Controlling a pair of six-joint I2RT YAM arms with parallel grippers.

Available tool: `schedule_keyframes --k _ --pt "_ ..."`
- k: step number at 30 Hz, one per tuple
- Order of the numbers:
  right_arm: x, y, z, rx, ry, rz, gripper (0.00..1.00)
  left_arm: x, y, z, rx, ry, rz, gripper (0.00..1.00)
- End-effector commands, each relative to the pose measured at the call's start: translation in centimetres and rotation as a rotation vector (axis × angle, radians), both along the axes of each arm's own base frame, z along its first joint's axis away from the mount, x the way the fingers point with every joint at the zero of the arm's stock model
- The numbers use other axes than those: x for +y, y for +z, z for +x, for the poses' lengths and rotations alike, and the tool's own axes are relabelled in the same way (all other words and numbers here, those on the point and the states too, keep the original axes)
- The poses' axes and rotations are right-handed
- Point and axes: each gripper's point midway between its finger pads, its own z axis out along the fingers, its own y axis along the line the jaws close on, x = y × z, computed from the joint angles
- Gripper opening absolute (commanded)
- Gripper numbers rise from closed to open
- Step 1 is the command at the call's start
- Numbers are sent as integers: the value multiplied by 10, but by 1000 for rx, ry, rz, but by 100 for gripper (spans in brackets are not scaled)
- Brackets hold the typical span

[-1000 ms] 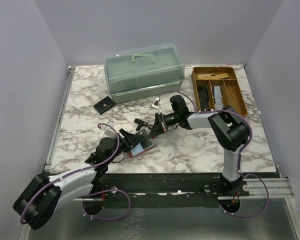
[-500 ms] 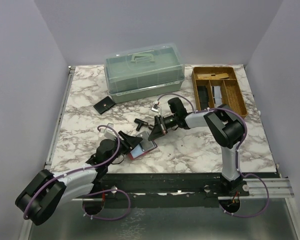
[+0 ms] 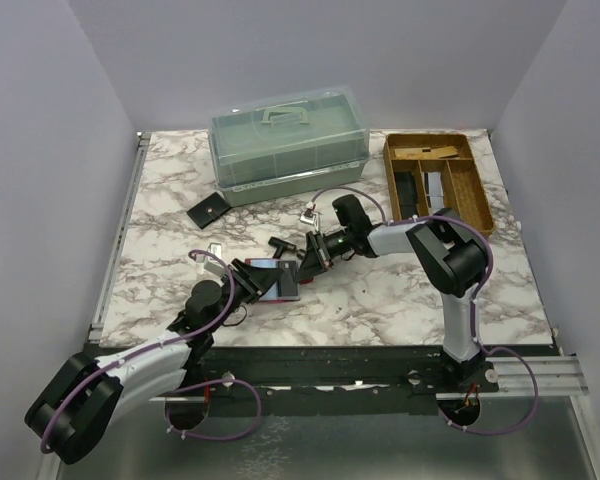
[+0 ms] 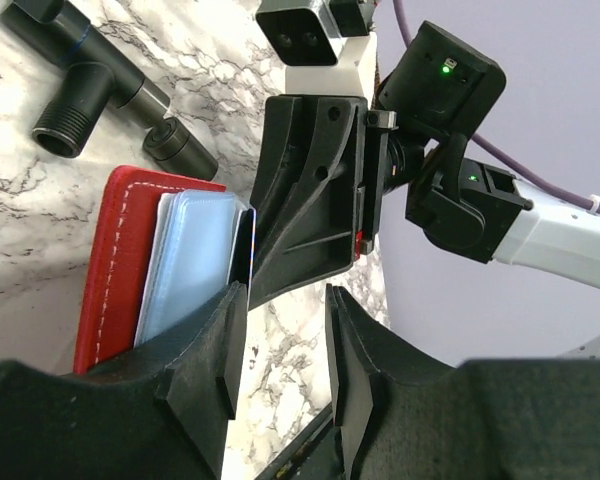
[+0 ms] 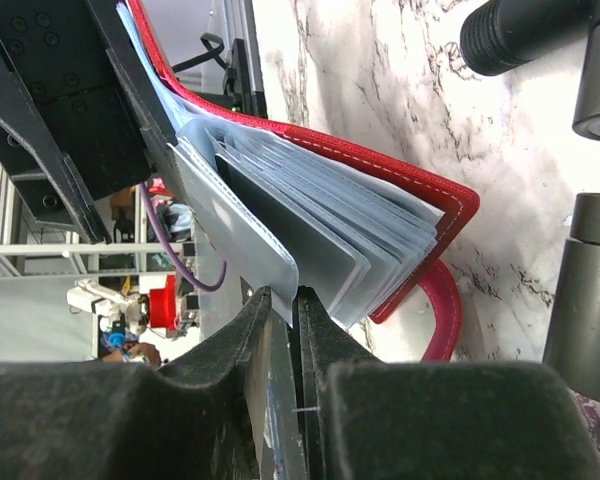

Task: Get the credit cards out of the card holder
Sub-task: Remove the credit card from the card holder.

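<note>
Marble-patterned white worktop (image 3: 380, 300) carries the red stitched leather card holder (image 3: 280, 281) near its front middle. It is open, with pale blue glossy plastic sleeves (image 4: 195, 262) fanned inside. The right gripper (image 5: 283, 297) is almost closed, pinching one sleeve's lower edge. The left gripper (image 4: 285, 292) stands partly open with nothing between its fingers, one finger lying over the holder's edge. A black T-shaped pipe fitting (image 3: 280, 245) lies just behind.

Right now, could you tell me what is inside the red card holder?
Clear plastic sleeves fanned open, holding pale blue and grey cards; their overlap hides how many there are.
</note>
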Motion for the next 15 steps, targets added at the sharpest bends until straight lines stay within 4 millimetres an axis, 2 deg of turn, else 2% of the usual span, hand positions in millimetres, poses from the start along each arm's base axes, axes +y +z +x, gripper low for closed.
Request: schedule_keyframes --k 1,8,11,15 --pt "3 3 -9 34 40 40 20 -1 -11 -11 2 -46 -2 41" --pt "2 15 -8 31 38 70 23 -14 -18 -10 39 -105 37 35" --pt "1 18 -6 25 32 74 22 -16 -24 -13 54 -126 53 35" --pt "1 17 -6 29 30 70 20 -17 -21 -11 43 -128 54 35"
